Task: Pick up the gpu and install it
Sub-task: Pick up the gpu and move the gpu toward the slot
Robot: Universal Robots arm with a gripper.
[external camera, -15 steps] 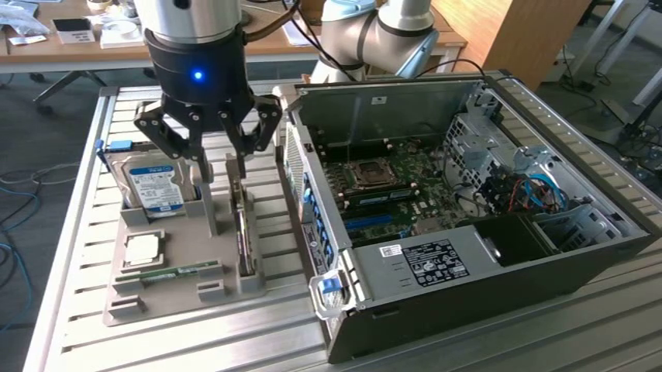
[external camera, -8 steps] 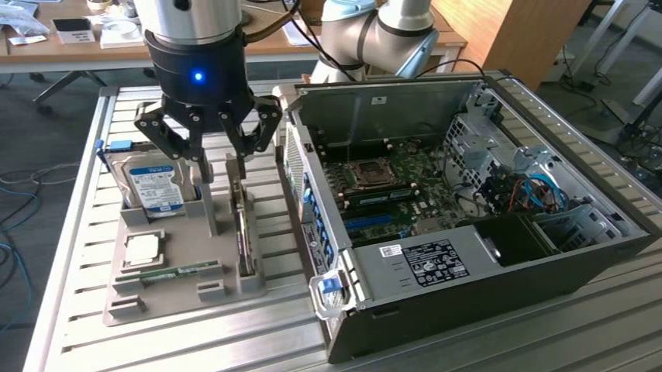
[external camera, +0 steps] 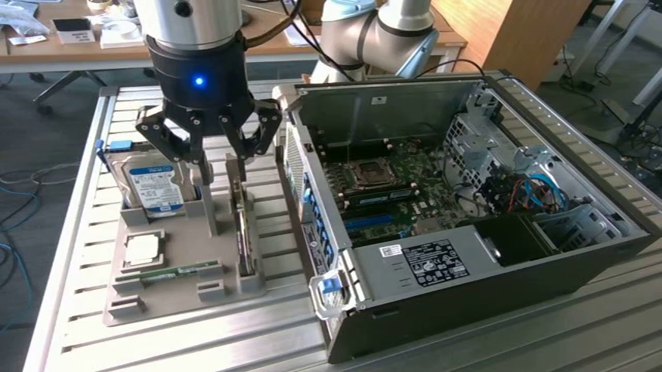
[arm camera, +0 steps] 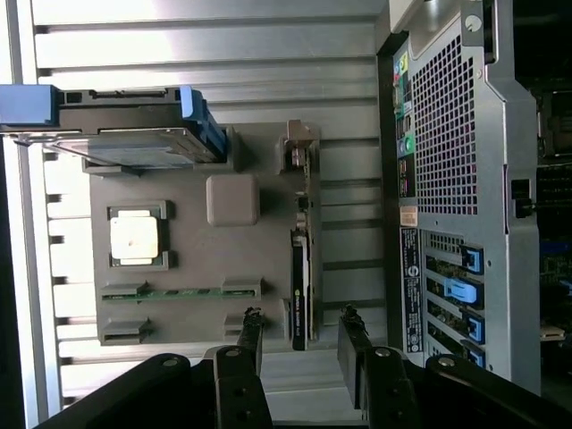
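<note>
gripper: hovering spread, gripping nothing, just above gpu | gpu: standing on edge in grey holder tray, beside open computer case | handling: likely light, stiff, fragile; pinching the flat faces across the top edge looks soundest

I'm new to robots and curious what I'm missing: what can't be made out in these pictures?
- gpu: edge-on in the wrist view, fan face hidden; in the exterior view the gripper overlaps one end.
- hard drive: label print too small to read in the exterior view.
- computer case: cut off by the wrist view's edge.
</note>
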